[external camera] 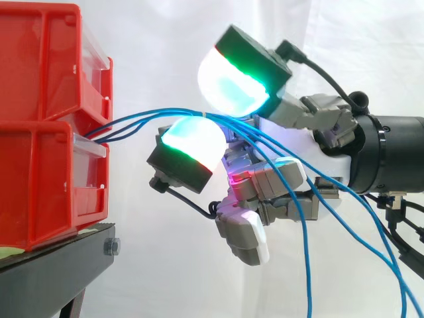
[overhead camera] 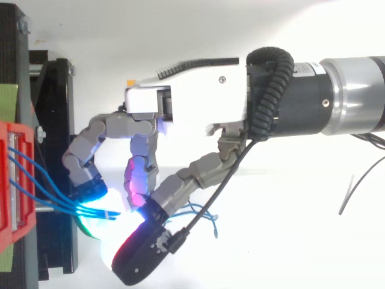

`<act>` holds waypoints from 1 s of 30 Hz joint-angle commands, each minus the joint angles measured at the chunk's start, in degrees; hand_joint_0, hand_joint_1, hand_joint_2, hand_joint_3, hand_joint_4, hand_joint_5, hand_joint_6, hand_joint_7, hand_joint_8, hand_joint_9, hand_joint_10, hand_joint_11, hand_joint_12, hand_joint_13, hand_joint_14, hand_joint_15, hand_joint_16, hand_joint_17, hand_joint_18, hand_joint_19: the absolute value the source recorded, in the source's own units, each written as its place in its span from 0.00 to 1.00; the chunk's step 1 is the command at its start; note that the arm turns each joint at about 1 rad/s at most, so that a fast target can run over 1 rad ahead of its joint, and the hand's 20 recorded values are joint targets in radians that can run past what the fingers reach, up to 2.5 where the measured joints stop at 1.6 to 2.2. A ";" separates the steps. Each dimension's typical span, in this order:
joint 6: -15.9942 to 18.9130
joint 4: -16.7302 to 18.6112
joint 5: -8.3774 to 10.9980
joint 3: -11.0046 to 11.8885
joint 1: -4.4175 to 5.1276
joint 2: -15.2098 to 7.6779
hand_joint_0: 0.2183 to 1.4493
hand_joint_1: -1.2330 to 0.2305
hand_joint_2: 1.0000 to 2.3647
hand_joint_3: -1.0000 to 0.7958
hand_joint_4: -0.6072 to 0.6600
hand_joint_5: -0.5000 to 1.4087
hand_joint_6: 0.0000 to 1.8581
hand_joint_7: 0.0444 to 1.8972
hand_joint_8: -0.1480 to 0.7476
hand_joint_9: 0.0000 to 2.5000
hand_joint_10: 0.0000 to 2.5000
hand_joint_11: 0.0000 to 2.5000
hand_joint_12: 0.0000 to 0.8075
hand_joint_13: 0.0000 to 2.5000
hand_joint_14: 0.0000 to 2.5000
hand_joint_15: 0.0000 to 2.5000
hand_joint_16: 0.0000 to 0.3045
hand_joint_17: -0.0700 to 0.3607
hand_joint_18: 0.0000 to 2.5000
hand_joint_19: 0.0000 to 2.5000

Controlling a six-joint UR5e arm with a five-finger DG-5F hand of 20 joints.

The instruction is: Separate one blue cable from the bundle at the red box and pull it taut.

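Several thin blue cables [external camera: 146, 118] leave the gap between two stacked red bins [external camera: 40, 66] and run right as a bundle to a small white tie [external camera: 205, 115]. Past the tie they fan out and hang down to the lower right [external camera: 306, 252]. My hand [external camera: 331, 149] comes in from the right with curled fingers. One glowing fingertip [external camera: 238, 83] sits above the bundle and another [external camera: 192, 139] below it, closing on the cables at the tie. From above, the hand [overhead camera: 198, 90] reaches left and the bundle [overhead camera: 48, 195] ends at the cyan pad [overhead camera: 90, 191].
The red bins [overhead camera: 12, 180] stand on a black stand [external camera: 59, 265] at the left, a short gap from the fingertips. A white curtain hangs behind. Loose cable ends [overhead camera: 204, 214] curl under the hand in the top view.
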 commanded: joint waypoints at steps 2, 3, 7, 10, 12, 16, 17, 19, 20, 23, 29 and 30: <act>0.00 0.00 -0.06 0.06 -0.01 0.02 0.28 0.47 0.00 0.28 0.56 0.21 0.47 0.59 0.61 0.59 0.01 0.47 0.53 0.49 0.01 0.28 0.16 0.42 0.47 0.27; 0.00 0.00 -0.06 0.15 -0.01 0.02 0.30 0.48 0.00 0.28 0.54 0.21 0.47 0.61 0.62 0.59 0.01 0.47 0.52 0.49 0.01 0.28 0.16 0.42 0.46 0.28; 0.00 0.00 -0.06 0.15 -0.01 0.02 0.33 0.42 0.00 0.33 0.52 0.21 0.47 0.59 0.62 0.58 0.01 0.47 0.53 0.49 0.01 0.28 0.16 0.42 0.46 0.28; 0.00 0.00 -0.06 0.15 -0.01 0.02 0.33 0.36 0.01 0.39 0.53 0.21 0.48 0.61 0.63 0.57 0.01 0.47 0.54 0.49 0.01 0.28 0.16 0.42 0.46 0.28; 0.00 0.00 -0.06 0.06 -0.01 0.02 0.32 0.34 0.01 0.40 0.54 0.21 0.48 0.62 0.63 0.57 0.01 0.47 0.53 0.49 0.01 0.28 0.16 0.42 0.46 0.28; 0.00 0.00 -0.06 0.15 -0.01 0.02 0.35 0.25 0.01 0.41 0.57 0.20 0.48 0.62 0.63 0.56 0.01 0.47 0.53 0.49 0.01 0.28 0.16 0.42 0.46 0.27; 0.00 0.00 -0.06 0.06 -0.01 0.02 0.36 0.23 0.01 0.42 0.56 0.20 0.48 0.64 0.63 0.55 0.01 0.48 0.53 0.48 0.01 0.28 0.16 0.42 0.46 0.27; 0.00 -0.09 -0.06 0.15 -0.01 0.02 0.38 0.20 0.01 0.44 0.55 0.20 0.48 0.70 0.63 0.55 0.01 0.48 0.53 0.48 0.01 0.28 0.16 0.42 0.46 0.26; 0.00 -0.09 -0.06 0.15 -0.01 0.02 0.40 0.19 0.01 0.45 0.55 0.20 0.48 0.74 0.63 0.55 0.01 0.47 0.53 0.48 0.01 0.28 0.16 0.42 0.45 0.26; 0.00 -0.09 -0.06 0.06 -0.01 0.02 0.44 0.17 0.01 0.43 0.49 0.20 0.49 0.72 0.62 0.54 0.01 0.47 0.50 0.46 0.01 0.27 0.16 0.42 0.44 0.25; 0.00 -0.09 -0.24 0.15 -0.01 0.02 0.50 0.18 0.00 0.28 0.36 0.18 0.50 0.68 0.56 0.50 0.01 0.45 0.48 0.43 0.01 0.26 0.16 0.42 0.40 0.23; 0.00 -0.09 -0.24 0.15 -0.01 0.02 0.50 0.18 0.00 0.28 0.35 0.18 0.50 0.67 0.55 0.49 0.01 0.45 0.48 0.42 0.01 0.26 0.16 0.42 0.41 0.23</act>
